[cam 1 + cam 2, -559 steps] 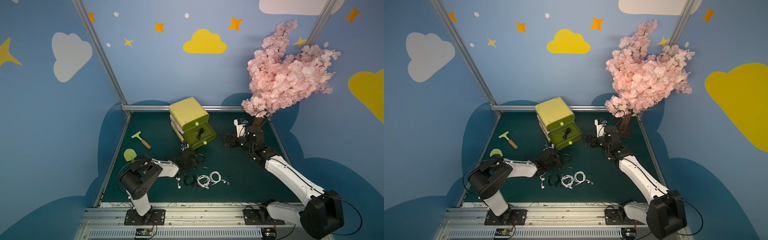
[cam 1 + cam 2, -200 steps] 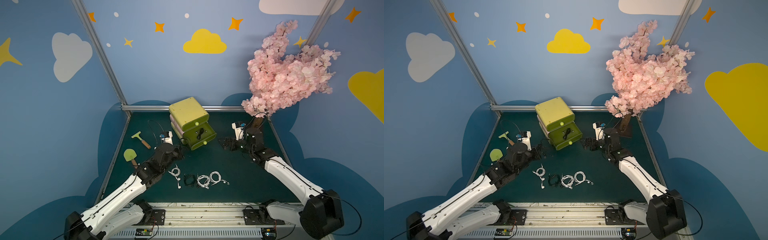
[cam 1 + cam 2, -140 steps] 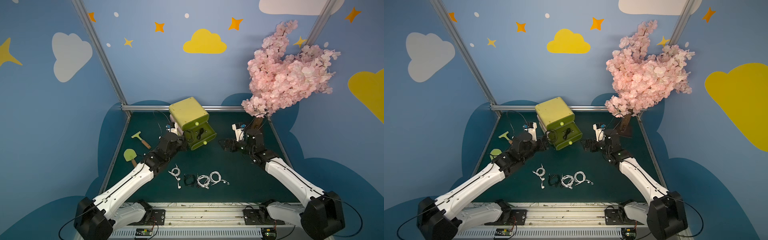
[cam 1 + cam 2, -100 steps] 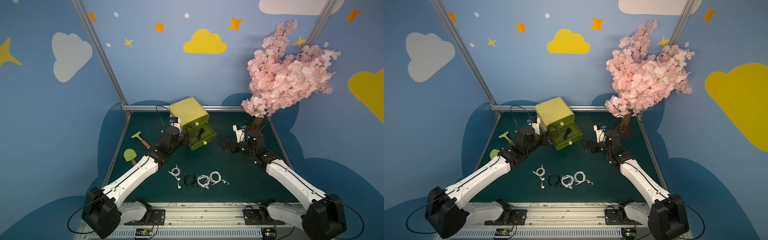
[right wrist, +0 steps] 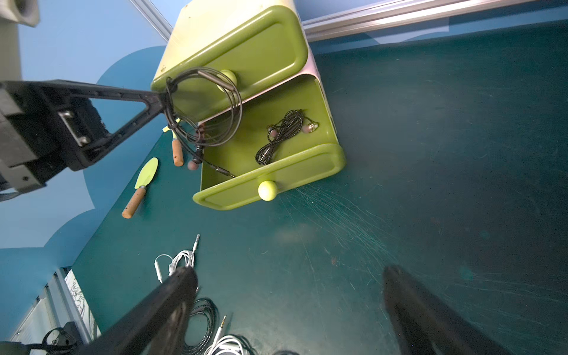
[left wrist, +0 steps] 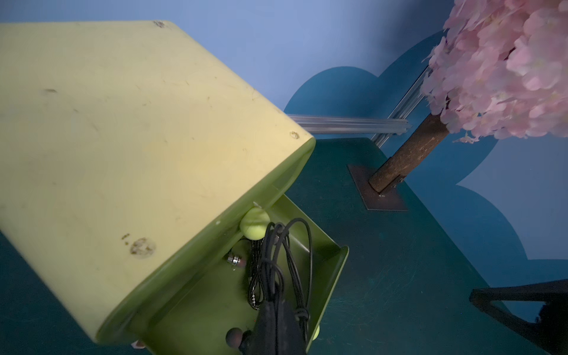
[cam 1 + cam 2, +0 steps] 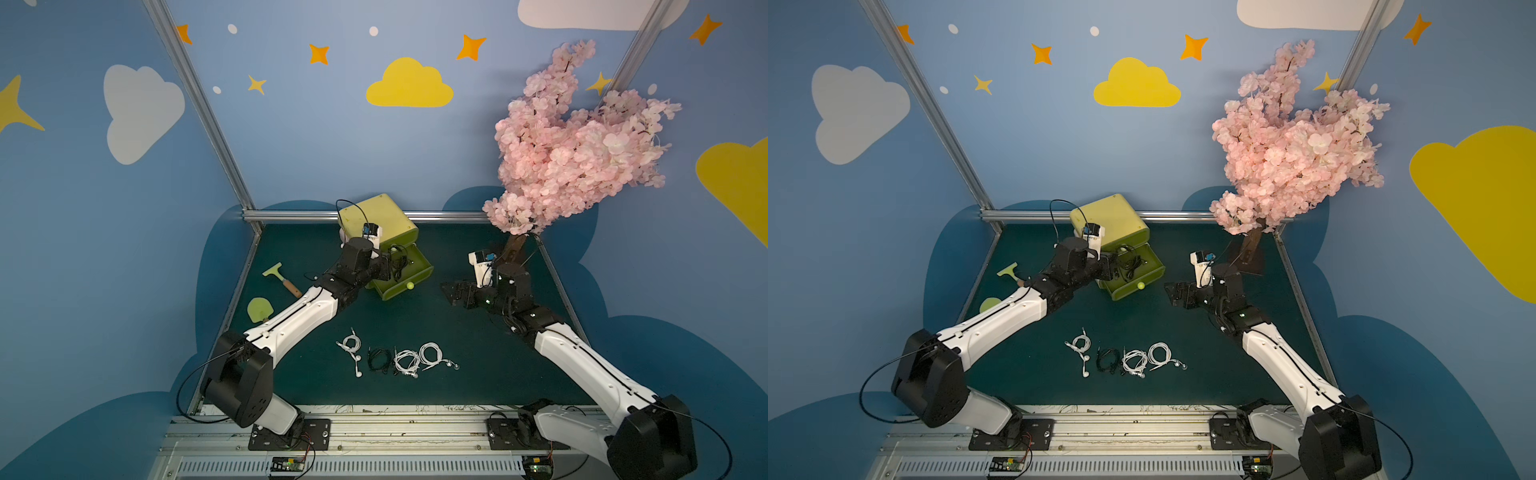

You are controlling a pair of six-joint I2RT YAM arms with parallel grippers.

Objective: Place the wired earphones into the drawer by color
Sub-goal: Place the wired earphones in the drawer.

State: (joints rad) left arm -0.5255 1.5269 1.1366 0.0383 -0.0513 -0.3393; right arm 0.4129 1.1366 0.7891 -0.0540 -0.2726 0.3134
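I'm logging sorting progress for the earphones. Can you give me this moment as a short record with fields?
left hand: shut on black earphones, which hang over the lower drawer
right hand: open, empty, hovering beside the drawer unit
lower drawer: pulled open; stored black set lies inside
upper drawer: closed
table: three white sets and a loose black set in a row
red earphones: none visible
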